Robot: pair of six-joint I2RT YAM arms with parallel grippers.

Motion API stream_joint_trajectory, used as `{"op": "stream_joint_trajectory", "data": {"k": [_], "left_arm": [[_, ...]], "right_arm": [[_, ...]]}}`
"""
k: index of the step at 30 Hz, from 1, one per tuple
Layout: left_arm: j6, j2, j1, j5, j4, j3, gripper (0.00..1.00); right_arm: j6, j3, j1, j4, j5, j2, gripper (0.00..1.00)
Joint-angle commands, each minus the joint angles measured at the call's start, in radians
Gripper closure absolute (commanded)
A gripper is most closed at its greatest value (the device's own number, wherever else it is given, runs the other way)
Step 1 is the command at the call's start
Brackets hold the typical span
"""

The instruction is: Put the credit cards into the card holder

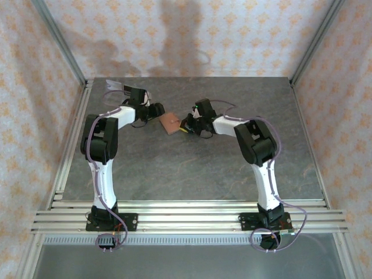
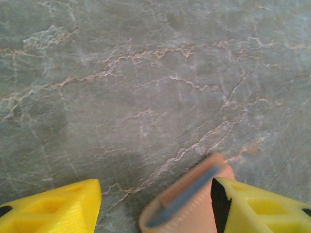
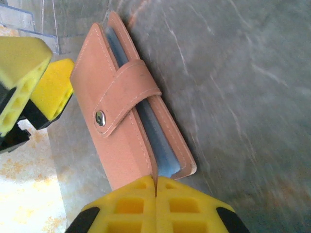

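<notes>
On the surface [image 1: 192,168], the card holder [image 3: 126,111] lies snapped shut, blue card [image 3: 160,141] inside. Right tool [image 3: 156,189] pressed together at its corner, left tool [image 2: 154,191] spread beside it; the right one is dragging it along.

Soft, even light from above filled the top view, bright without glare. Two broad, blurred shadows lay on the far wall [image 1: 174,35], and only faint ones fell on the table [image 1: 192,168] beside the arms. That view was slightly soft, and its frame rails splayed outward toward the edges.

In the left wrist view the stone veining was crisp at the middle. The near edge went out of focus across the yellow fingers [image 2: 58,208] of the left gripper [image 2: 156,187] and the card holder [image 2: 184,204].

In the right wrist view the holder was sharp and its snap [image 3: 100,118] glinted. The table to the right was smeared, and the wallpaper [image 3: 29,194] at the near left was washed out.
</notes>
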Motion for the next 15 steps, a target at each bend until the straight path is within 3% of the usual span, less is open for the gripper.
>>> {"op": "stream_joint_trajectory", "data": {"k": [1,5,15], "left_arm": [[0.046,0.01,-0.012,-0.026,-0.1,0.069,0.38],[0.118,0.033,-0.019,0.004,-0.214,0.137,0.41],[0.125,0.017,-0.031,0.104,-0.213,0.104,0.41]], "right_arm": [[0.017,-0.082,0.011,0.024,0.055,-0.108,0.99],[0.032,-0.188,0.012,0.029,0.084,-0.195,0.99],[0.056,-0.352,0.069,0.014,0.168,-0.353,1.0]]}}
